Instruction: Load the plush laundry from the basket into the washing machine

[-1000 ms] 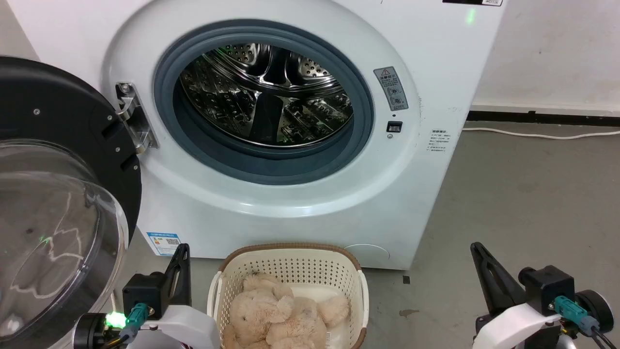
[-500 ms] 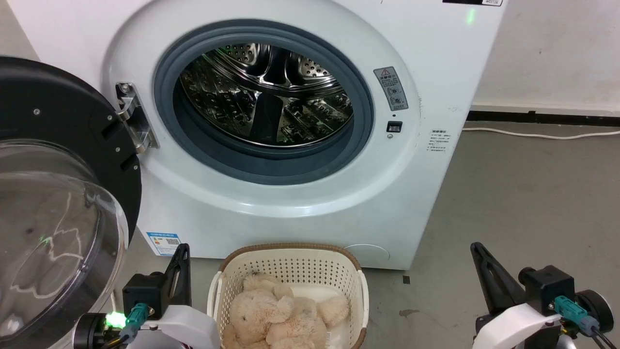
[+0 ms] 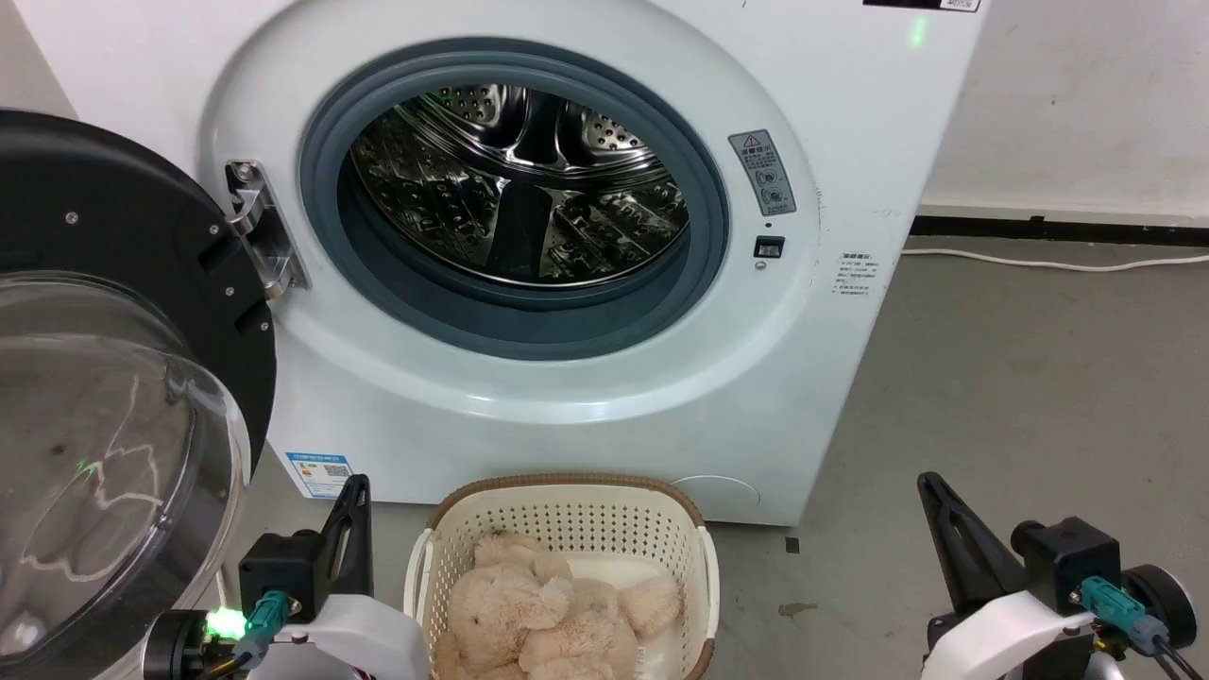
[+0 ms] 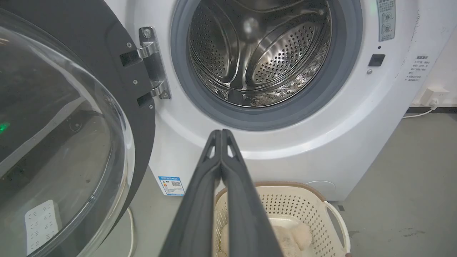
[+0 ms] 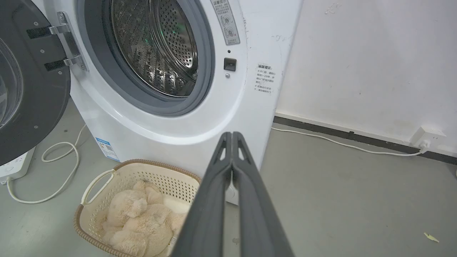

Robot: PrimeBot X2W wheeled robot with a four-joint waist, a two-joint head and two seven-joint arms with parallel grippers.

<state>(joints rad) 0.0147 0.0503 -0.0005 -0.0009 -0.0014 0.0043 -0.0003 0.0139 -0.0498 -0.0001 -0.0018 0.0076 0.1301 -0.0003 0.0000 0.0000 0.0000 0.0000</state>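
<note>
The washing machine (image 3: 586, 406) filled the upper half of the head view, its steel drum (image 3: 519, 189) exposed inside the grey seal. Its door (image 3: 123, 283) was swung wide at the left of the frame, the clear bulge close beside the left end effector (image 3: 356, 486). A white cable (image 3: 1048, 262) ran along the floor by the wall at the right. In the right wrist view another looped cord (image 5: 53, 171) lay on the floor at the lower left, below the door.

Both end effectors were clenched and empty. In each wrist view the two dark fingers met at the tips, the left (image 4: 221, 132) and the right (image 5: 232, 134), touching nothing.

The basket (image 3: 567, 515) stood on the floor against the machine's front, at the bottom centre of the head view. The plush laundry (image 3: 538, 614) lay curled inside it, between the left end effector and the right end effector (image 3: 930, 484) and apart from both, nearer the left.
</note>
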